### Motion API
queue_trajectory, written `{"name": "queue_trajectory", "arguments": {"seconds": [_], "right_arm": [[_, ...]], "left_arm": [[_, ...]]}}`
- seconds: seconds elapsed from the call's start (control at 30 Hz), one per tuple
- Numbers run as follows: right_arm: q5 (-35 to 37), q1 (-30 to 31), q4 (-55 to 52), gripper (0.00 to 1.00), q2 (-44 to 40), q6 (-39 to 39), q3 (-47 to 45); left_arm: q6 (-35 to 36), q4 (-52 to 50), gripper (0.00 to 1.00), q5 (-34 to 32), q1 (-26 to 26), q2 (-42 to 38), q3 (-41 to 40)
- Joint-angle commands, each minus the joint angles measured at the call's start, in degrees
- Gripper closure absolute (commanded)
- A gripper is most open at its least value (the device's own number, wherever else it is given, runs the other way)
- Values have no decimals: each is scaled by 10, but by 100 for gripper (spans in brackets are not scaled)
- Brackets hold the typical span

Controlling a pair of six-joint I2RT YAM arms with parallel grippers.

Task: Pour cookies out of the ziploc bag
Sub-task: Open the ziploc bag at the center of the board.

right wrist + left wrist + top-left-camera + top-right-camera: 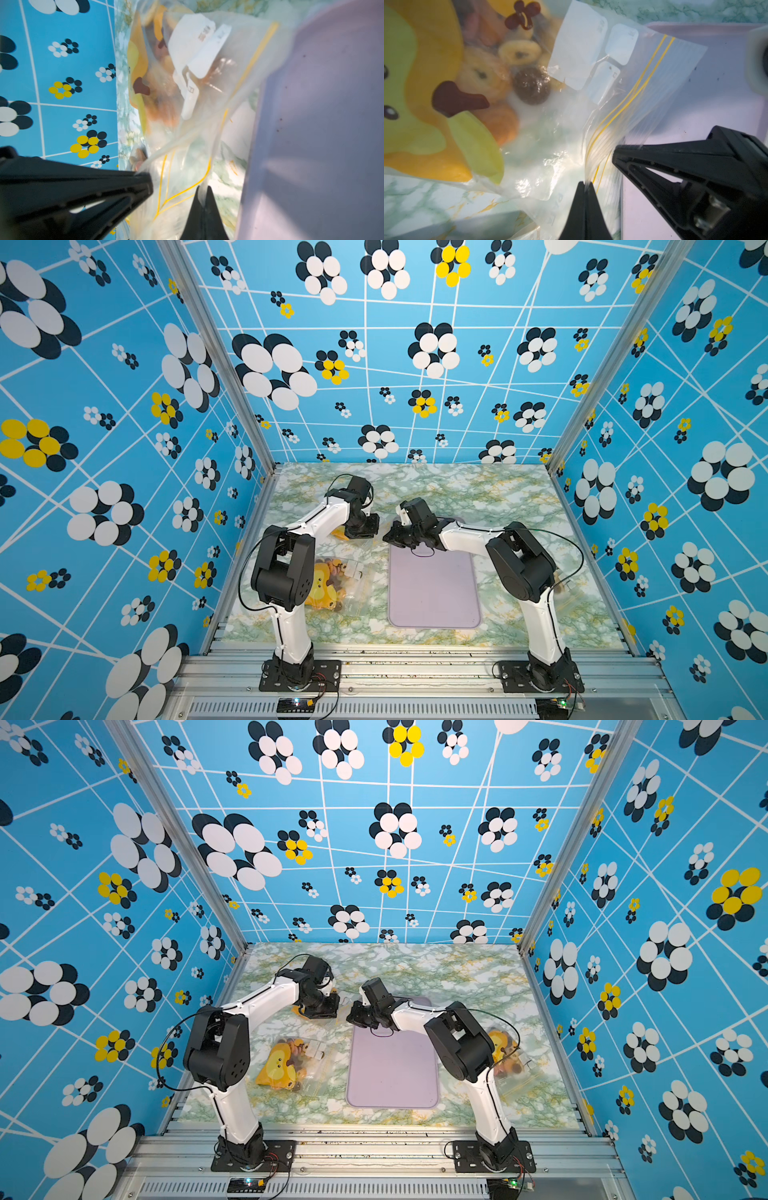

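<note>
now left gripper [586, 184] and right gripper [203, 190] each pinch the ziploc bag [571, 133] mouth at 11 o'clock of the tray [716, 93], cookies [519, 52] inside; part lips evenly, avoid tearing.

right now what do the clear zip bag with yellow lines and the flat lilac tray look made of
clear zip bag with yellow lines: thin glossy plastic film, see-through, crinkled, glinting. flat lilac tray: smooth matte, rounded corners, probably plastic or silicone.

Lilac tray [434, 593], green-marbled table [478, 489], blue flowered walls [415, 377], orange cookies [519, 53], yellow-striped ziploc bag [654, 83]
</note>
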Motion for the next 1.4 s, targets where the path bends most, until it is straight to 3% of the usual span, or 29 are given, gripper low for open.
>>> {"name": "queue_trajectory", "arguments": {"seconds": [0.0, 0.3, 0.7, 0.8, 0.97, 1.2, 1.37], "right_arm": [[29, 3, -55, 100, -28, -32, 15], [56, 3, -88, 100, -59, -63, 6], [94, 3, -137, 100, -97, -103, -4], [103, 3, -142, 85, -105, -112, -7], [134, 3, -188, 78, -106, -141, 6], [163, 1, -223, 51, -121, -170, 5], [85, -6, -144, 29, -193, -182, -59]], "left_arm": [[-8, 3, 100, -14, 7, -34, 2], [-21, -20, 100, -60, 11, -96, 13], [-24, -69, 100, -57, 9, -136, 47], [-22, -74, 100, -57, 8, -138, 50], [-17, -84, 100, -55, 6, -143, 61], [-16, -87, 100, -46, 3, -144, 63], [-12, -92, 100, -41, -1, -131, 70]]}}
